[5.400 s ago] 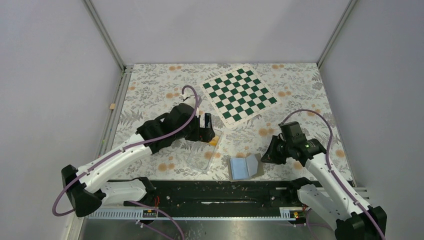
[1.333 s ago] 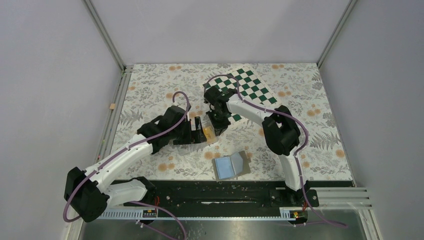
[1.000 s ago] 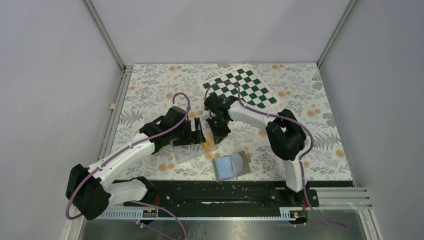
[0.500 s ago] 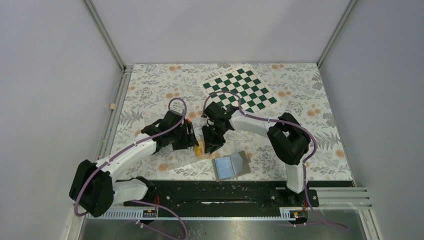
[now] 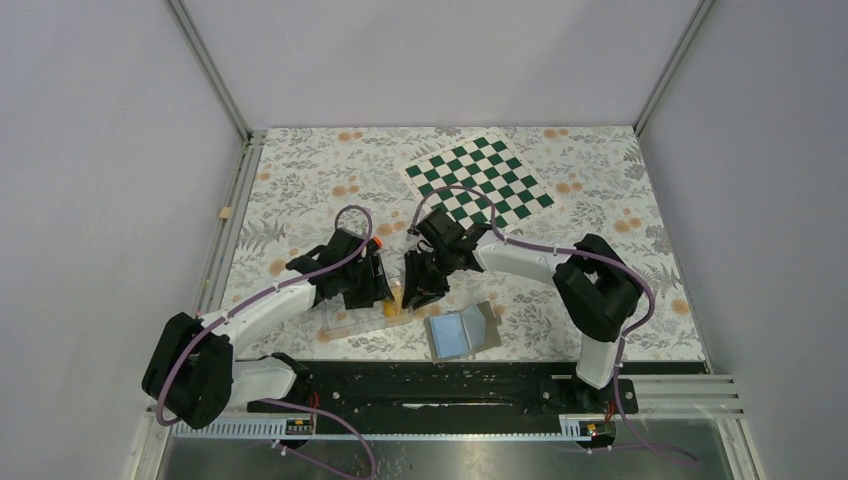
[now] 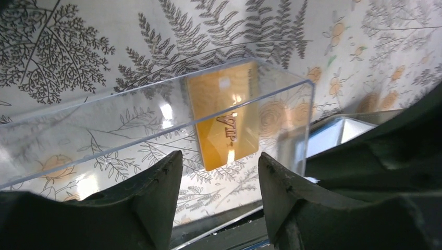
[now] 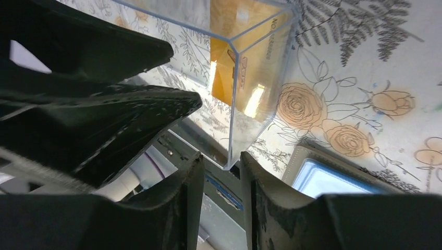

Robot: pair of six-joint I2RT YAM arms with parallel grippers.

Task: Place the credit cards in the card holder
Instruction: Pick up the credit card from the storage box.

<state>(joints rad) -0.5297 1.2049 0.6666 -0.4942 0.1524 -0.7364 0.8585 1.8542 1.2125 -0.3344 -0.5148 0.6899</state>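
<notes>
Orange credit card leans inside the clear tray, just left of the card holder, which lies open on the bench. The card is judged light, stiff and slippery, best pinched by a short edge. Left pincer stands half spread; right pincer stands narrow at the tray's corner. Neither grips anything.
</notes>
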